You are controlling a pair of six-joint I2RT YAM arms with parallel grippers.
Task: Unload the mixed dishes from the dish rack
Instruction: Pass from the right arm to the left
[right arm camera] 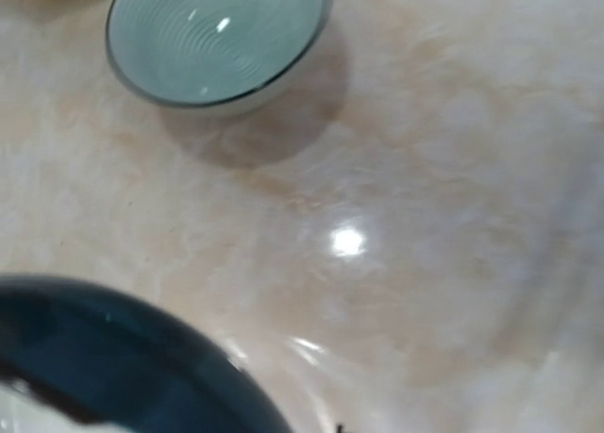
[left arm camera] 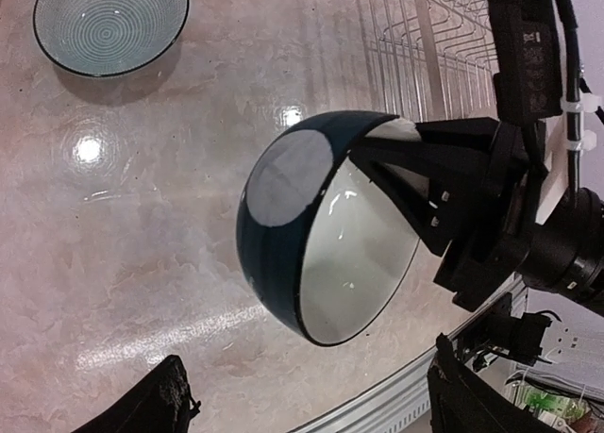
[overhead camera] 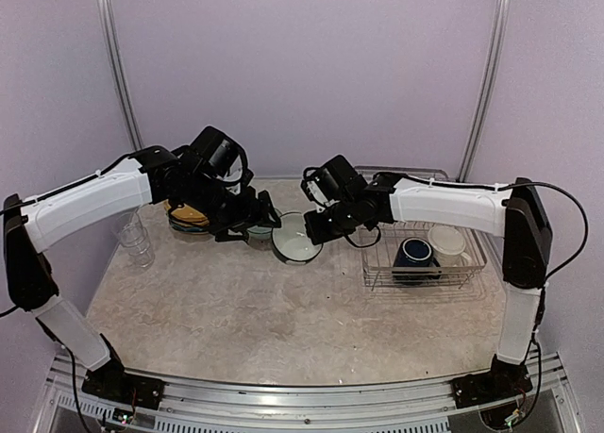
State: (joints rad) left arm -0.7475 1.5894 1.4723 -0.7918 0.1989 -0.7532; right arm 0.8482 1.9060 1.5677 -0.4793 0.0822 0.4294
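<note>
The right pincer [overhead camera: 319, 227] is clamping shut on the rim of the teal bowl [left arm camera: 274, 254], holding it tipped on edge over the table [overhead camera: 236, 310], left of the rack [overhead camera: 377, 274] and near a small ribbed bowl [left arm camera: 111, 23]. The left pincer [left arm camera: 311, 409] is hanging wide open, gripping nothing. Plates [overhead camera: 189, 216] and glasses [overhead camera: 137, 244] are sitting out on the table, while a navy mug [overhead camera: 413, 254] and cream mug [overhead camera: 447, 242] are waiting in the rack, so the job is looking past halfway.

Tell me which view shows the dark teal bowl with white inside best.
Left wrist view: the dark teal bowl appears whole, on its side. Top external shows the bowl small; right wrist shows only a blurred edge.
</note>
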